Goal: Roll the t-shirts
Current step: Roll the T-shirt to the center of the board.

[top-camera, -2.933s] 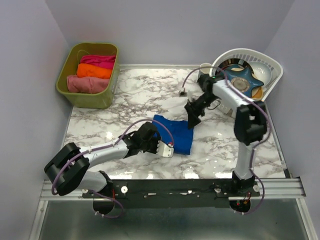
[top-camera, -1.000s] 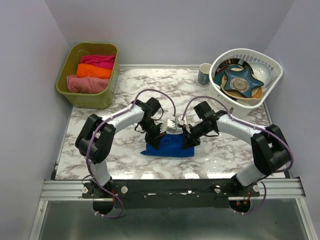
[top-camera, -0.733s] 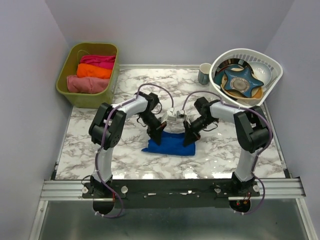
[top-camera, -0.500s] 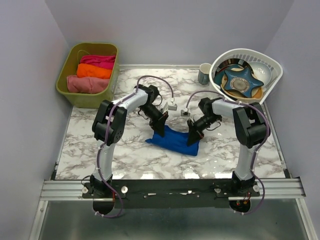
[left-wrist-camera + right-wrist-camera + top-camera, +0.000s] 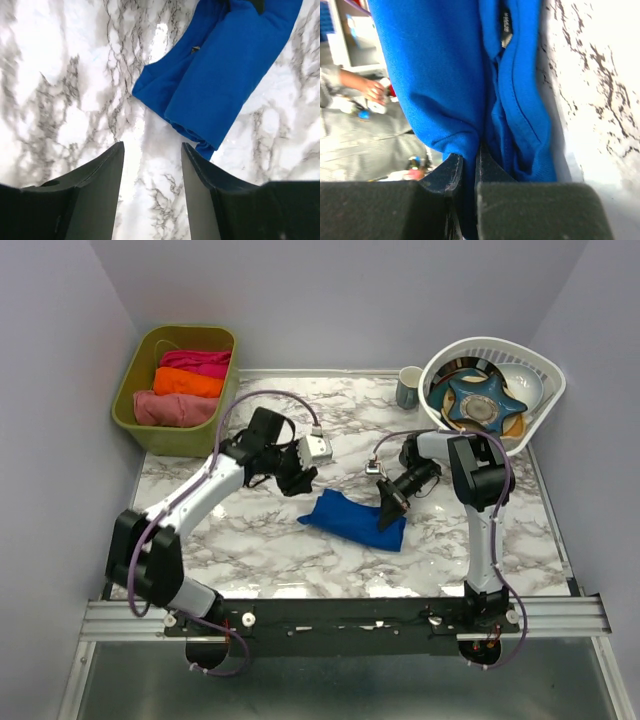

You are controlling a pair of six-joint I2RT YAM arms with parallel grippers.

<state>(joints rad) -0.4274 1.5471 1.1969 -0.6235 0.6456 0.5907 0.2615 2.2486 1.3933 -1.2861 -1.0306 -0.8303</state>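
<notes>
Now we hold the t-shirt (image 5: 355,521) by one end.
Our right gripper (image 5: 468,160) pinches its right end near the middle of the table (image 5: 230,550); our left gripper (image 5: 152,147) has its jaws spread, with the cloth lying just beyond them.

A royal-blue cloth t-shirt (image 5: 352,520), folded lengthwise into a narrow, loosely layered bundle, lies slanting from upper left to lower right, just below and right of centre in the overhead view.

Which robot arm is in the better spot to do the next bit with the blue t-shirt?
The right one, probably. The right gripper is shut on the blue t-shirt's edge, while the left gripper is open above the marble table, touching no cloth.
</notes>
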